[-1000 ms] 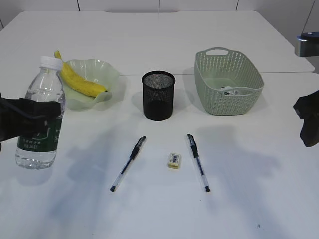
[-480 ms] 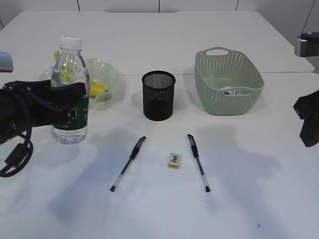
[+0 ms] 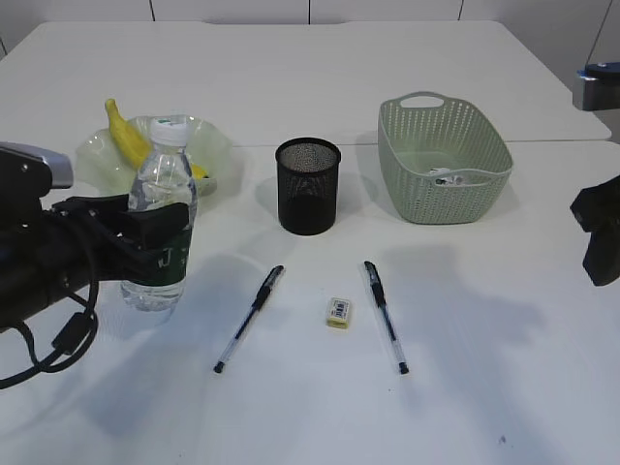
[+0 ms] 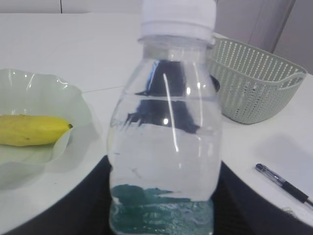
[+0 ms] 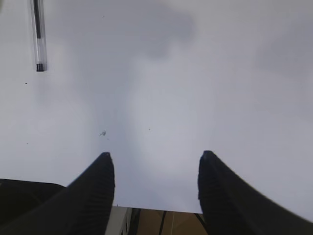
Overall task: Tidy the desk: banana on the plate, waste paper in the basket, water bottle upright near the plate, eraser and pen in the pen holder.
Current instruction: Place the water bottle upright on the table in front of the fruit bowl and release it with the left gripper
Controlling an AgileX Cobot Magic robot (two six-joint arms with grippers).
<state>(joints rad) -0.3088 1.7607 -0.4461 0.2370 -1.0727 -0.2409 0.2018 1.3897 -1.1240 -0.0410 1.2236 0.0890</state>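
The clear water bottle [image 3: 163,203] with a white cap and green label is held upright in the air just in front of the pale green plate [image 3: 215,145]. My left gripper [image 3: 145,242] is shut on its label band, with the black fingers [image 4: 63,205] on both sides of the bottle [image 4: 166,137]. The banana [image 3: 124,134] lies on the plate. Two pens [image 3: 250,316] [image 3: 385,312] and the yellow eraser [image 3: 338,311] lie on the table in front of the black mesh pen holder [image 3: 308,184]. Waste paper [image 3: 451,177] sits inside the green basket [image 3: 484,136]. My right gripper [image 5: 155,164] is open and empty over the bare table.
The basket [image 4: 254,83] stands at the back right. The right arm [image 3: 599,232] hangs at the right edge of the exterior view. In the right wrist view a pen tip [image 5: 39,44] lies far left, and the table's front edge runs between the fingers.
The left gripper carried the bottle rightward from the left edge, lifting it past the plate, then lowered it in front of the plate. The right arm stayed still.
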